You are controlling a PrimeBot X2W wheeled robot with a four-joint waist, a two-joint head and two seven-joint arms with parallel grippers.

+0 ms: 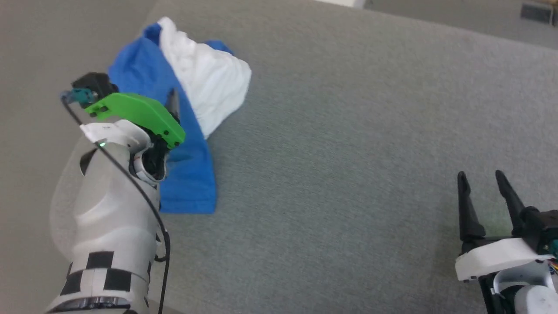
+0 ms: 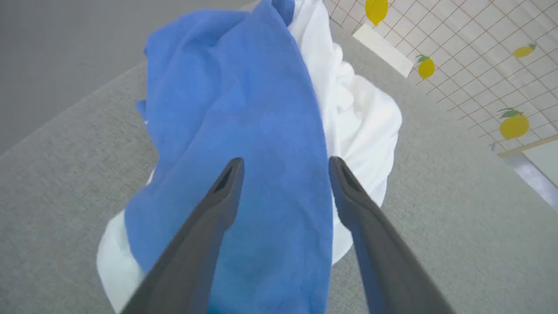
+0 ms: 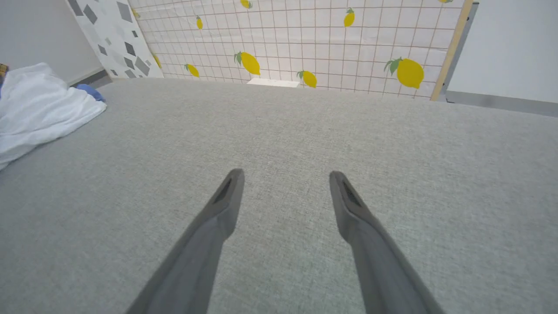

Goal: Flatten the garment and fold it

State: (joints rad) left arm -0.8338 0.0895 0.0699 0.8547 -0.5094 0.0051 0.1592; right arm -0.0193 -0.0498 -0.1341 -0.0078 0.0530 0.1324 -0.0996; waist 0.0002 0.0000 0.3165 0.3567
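Shirt point(image 1: 209, 83) looked light and floppy (total heap), its blue sleeve point(image 2: 244, 131) seemed the spot to pinch, and the left gripper point(image 2: 283, 162) and right gripper point(image 3: 285, 174) both had jaws apart.

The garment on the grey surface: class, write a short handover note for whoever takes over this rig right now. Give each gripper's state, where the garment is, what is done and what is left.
Left gripper: open, holding nothing, poised over the garment's blue part; whether it touches the cloth cannot be told.
Right gripper: open, holding nothing, over bare grey surface, well apart from the garment.
Garment: a crumpled heap on the robot's left side of the surface, white bunched up, blue trailing toward the robot.
Done: nothing flattened or folded.
Left: grasp it, spread it flat, then fold.
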